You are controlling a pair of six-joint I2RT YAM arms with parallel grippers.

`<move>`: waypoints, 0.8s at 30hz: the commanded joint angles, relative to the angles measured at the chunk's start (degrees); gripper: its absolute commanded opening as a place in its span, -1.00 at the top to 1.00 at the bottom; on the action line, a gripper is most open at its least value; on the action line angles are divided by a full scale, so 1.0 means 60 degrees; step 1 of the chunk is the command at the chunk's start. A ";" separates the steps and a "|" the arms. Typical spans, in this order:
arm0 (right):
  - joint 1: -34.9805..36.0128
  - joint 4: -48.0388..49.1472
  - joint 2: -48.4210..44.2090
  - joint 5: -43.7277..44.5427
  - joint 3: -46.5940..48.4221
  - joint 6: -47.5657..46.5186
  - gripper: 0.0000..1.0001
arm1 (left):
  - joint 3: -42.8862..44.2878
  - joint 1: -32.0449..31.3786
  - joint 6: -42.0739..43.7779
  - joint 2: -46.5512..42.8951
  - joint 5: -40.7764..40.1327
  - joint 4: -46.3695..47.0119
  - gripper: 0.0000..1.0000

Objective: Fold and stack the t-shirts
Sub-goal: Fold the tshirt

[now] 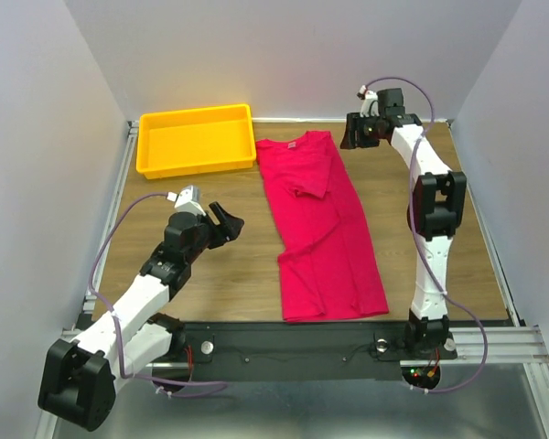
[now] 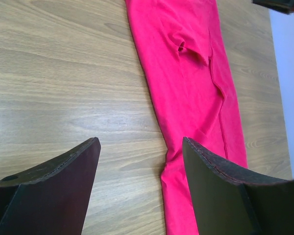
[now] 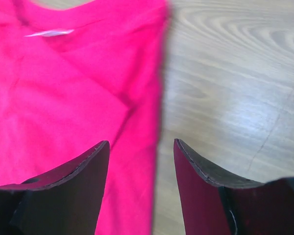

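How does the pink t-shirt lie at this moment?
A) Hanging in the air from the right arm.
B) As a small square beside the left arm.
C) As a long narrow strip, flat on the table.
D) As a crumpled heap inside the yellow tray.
C: the t-shirt lies flat on the table as a long narrow strip, outside the yellow tray.

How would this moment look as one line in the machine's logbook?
t-shirt: flat, sides folded in, mid-table | left pincer: open, empty, beside shirt | right pincer: open, empty, near collar corner | yellow tray: far left
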 commanded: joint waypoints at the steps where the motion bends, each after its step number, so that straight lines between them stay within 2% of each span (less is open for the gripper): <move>1: -0.0248 0.0039 0.1775 -0.0479 0.2361 0.1953 -0.22 | 0.0309 -0.0055 0.0014 0.0038 0.0116 0.0627 -0.57; 6: -0.0395 0.0420 0.3114 -0.0538 0.3864 0.2832 -0.22 | 0.0397 -0.0054 0.0131 0.0229 0.0145 0.0627 -0.58; 19: -0.0381 0.1870 0.4432 -0.1359 0.4069 0.4020 -0.21 | 0.0850 -0.0054 0.0189 0.1121 0.0379 0.0759 -0.57; 24: -0.0381 0.2120 0.4814 -0.1402 0.4274 0.4342 -0.14 | 0.0939 -0.0054 0.0204 0.1327 0.0409 0.0774 -0.58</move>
